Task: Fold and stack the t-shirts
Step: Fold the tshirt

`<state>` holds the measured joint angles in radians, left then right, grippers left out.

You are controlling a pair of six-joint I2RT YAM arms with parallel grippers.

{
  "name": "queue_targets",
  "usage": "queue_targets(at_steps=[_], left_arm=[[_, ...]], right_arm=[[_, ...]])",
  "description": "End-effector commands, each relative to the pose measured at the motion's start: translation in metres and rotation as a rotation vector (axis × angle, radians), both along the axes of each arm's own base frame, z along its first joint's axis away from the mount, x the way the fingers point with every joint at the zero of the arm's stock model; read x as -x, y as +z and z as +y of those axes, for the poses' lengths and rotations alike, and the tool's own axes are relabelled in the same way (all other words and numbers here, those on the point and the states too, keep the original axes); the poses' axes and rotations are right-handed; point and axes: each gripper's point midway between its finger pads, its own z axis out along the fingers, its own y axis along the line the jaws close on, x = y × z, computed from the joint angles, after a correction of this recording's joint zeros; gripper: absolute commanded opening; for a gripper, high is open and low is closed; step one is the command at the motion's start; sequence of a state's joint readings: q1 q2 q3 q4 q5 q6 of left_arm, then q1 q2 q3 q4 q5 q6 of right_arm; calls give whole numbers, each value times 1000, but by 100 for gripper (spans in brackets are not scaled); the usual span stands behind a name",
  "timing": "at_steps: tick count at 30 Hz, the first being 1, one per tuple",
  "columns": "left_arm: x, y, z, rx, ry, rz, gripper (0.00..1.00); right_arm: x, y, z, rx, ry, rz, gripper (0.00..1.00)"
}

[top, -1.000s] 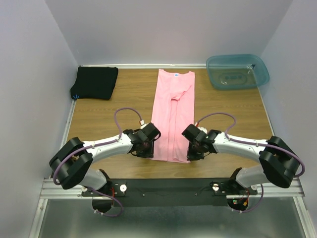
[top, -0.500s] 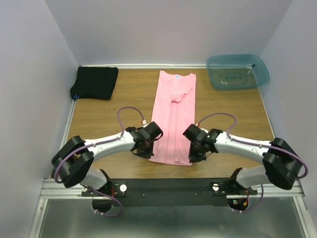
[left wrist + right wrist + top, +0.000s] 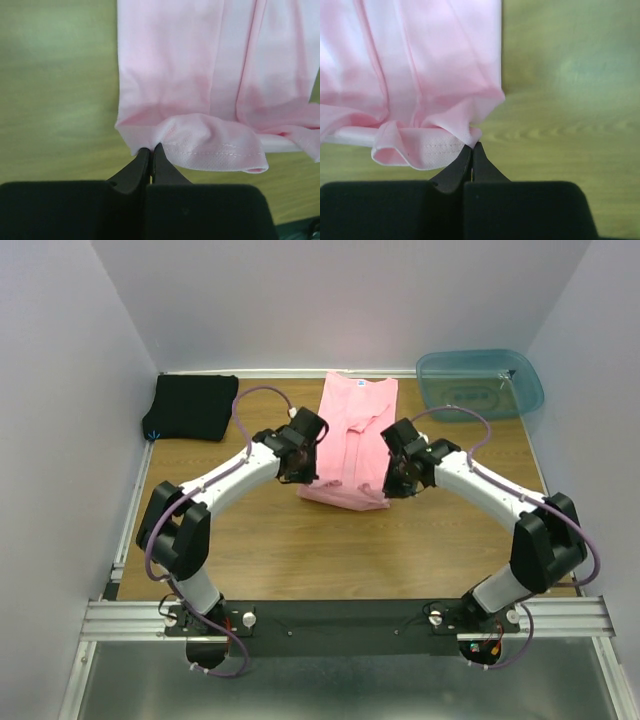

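The pink t-shirt (image 3: pixel 352 440) lies lengthwise at the table's far middle, its lower part lifted and doubled over towards the collar. My left gripper (image 3: pixel 297 472) is shut on the hem's left corner (image 3: pixel 150 142). My right gripper (image 3: pixel 392 483) is shut on the hem's right corner (image 3: pixel 472 137). Both hold the hem a little above the table, with the pink cloth (image 3: pixel 200 90) hanging ahead of the fingers. The black t-shirt (image 3: pixel 192 407) lies folded at the far left corner, apart from both grippers.
A translucent blue-green plastic bin (image 3: pixel 480 383) stands at the far right corner. Purple-grey walls close the table on the left, back and right. The bare wooden table (image 3: pixel 330 550) stretches from the shirt to the arms' base rail.
Both grippers have carried the pink shirt's hem from the near edge away towards the collar, lifting it. The shirt now looks about two-thirds as long. The black shirt and bin have not moved.
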<state>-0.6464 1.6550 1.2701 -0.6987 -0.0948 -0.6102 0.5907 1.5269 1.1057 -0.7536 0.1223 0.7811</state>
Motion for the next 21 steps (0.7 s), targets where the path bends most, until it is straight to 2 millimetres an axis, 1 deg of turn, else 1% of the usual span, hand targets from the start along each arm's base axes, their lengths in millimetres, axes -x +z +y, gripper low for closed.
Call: queue_targets(at_steps=[1, 2, 3, 4, 5, 7, 8, 10, 11, 12, 14, 15, 21], left_arm=[[-44, 17, 18, -56, 11, -92, 0], [-57, 18, 16, -51, 10, -112, 0], [-63, 19, 15, -46, 8, -121, 0], [-70, 20, 16, -46, 11, -130, 0], [-83, 22, 14, -42, 15, -155, 0], [-94, 23, 11, -43, 0, -182, 0], [-104, 24, 7, -41, 1, -201, 0], [-113, 22, 6, -49, 0, -218, 0], [-117, 22, 5, -46, 1, -224, 0], [-126, 20, 5, -39, 11, -237, 0], [-135, 19, 7, -31, 19, -250, 0], [-142, 17, 6, -19, 25, -256, 0], [-160, 11, 2, -11, 25, -286, 0]], right_arm=[[-42, 14, -15, 103, 40, -82, 0], [-50, 16, -20, 119, 26, -93, 0], [-60, 18, -19, 124, 22, -105, 0], [-65, 17, -20, 134, 21, -107, 1], [-72, 18, -24, 145, 14, -121, 0], [-82, 16, -26, 151, 6, -131, 1], [-89, 14, -27, 155, -2, -137, 1], [-96, 13, -28, 161, -10, -143, 1], [-102, 12, -31, 176, -23, -152, 0], [-105, 12, -32, 178, -29, -158, 1], [-114, 13, -33, 179, -36, -180, 1], [-117, 9, -34, 184, -40, -177, 1], [-133, 0, -38, 213, -45, -196, 1]])
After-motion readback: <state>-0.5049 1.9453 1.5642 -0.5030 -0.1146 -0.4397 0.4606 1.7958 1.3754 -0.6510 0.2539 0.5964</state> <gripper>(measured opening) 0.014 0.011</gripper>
